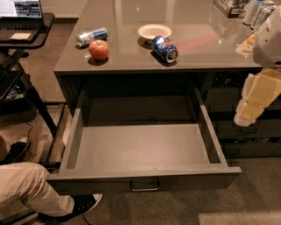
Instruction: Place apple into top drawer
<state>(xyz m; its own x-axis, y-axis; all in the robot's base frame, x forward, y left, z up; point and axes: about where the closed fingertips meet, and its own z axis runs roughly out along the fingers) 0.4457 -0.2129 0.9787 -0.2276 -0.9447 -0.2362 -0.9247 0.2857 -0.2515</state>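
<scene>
The red apple (99,49) stands on the dark counter top (131,61), near its front left edge. The top drawer (145,178) is pulled wide open below it, and its grey floor holds nothing. Its small metal handle (145,187) shows on the front panel. My gripper (251,103), on the cream and white arm, hangs at the right edge of the view. It is beside the drawer's right wall, far to the right of the apple and higher than the counter top. It holds nothing that I can see.
A blue soda can (164,48) lies on its side right of the apple, another can (91,35) behind it, and a white bowl (154,31) between them. More cans (257,11) stand back right. Narrower drawers (246,132) are right. A laptop stand (22,26) and a person's leg (26,189) are left.
</scene>
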